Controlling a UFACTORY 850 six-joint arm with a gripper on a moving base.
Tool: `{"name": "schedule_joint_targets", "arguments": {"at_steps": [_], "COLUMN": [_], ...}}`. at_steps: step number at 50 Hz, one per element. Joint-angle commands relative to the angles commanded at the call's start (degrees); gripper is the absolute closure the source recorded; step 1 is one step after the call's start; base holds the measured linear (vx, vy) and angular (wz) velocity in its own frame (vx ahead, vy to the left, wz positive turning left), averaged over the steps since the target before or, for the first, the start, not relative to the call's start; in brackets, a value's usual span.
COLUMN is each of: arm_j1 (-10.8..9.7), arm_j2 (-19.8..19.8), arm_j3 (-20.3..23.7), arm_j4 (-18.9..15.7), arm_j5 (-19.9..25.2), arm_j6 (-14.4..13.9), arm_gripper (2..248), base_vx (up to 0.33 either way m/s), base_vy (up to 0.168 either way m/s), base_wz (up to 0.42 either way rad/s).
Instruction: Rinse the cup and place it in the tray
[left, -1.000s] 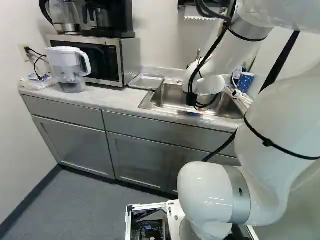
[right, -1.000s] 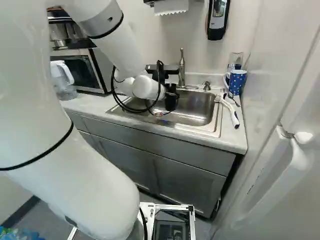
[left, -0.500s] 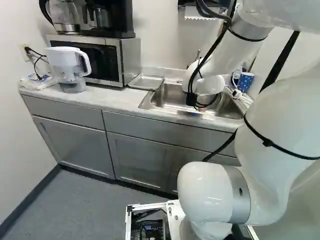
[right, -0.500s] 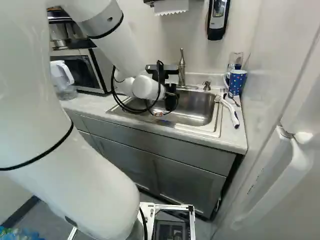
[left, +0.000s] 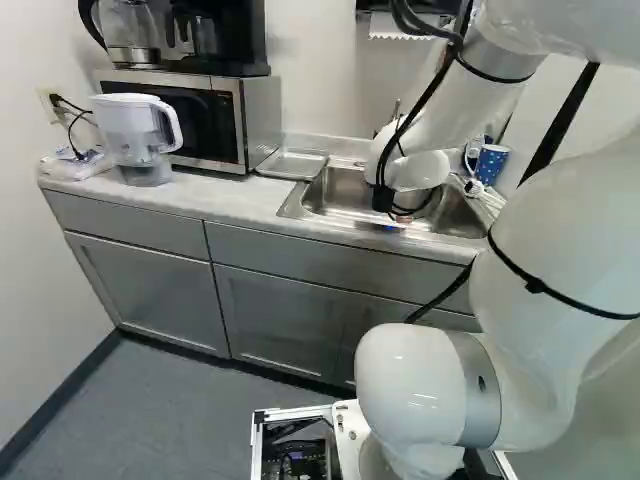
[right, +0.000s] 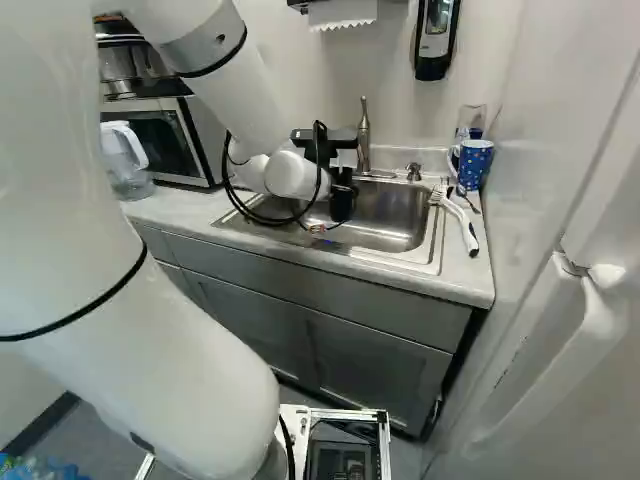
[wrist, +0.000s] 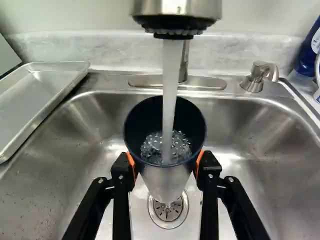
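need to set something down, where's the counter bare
The counter strip before the microwave, from pitcher to sink, is bare. Crowded: the sink's other side, with brush and dotted mug, and beside the microwave, where the tray lies.

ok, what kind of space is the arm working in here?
Looks like a kitchenette or break room: a counter with a steel sink and running faucet, a microwave, and a white water filter pitcher beside it.
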Motion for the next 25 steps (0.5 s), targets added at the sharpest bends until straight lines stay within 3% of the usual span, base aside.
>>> {"name": "schedule_joint_targets", "arguments": {"at_steps": [25], "arm_j1": [0.0], "arm_j2": [0.0], "arm_j3": [0.0], "arm_j4": [0.0], "arm_j5": [0.0], "arm_j6": [0.0], "arm_gripper": [126], "base_vx": [0.0], "base_vy": [0.0], "base_wz": [0.0]}}
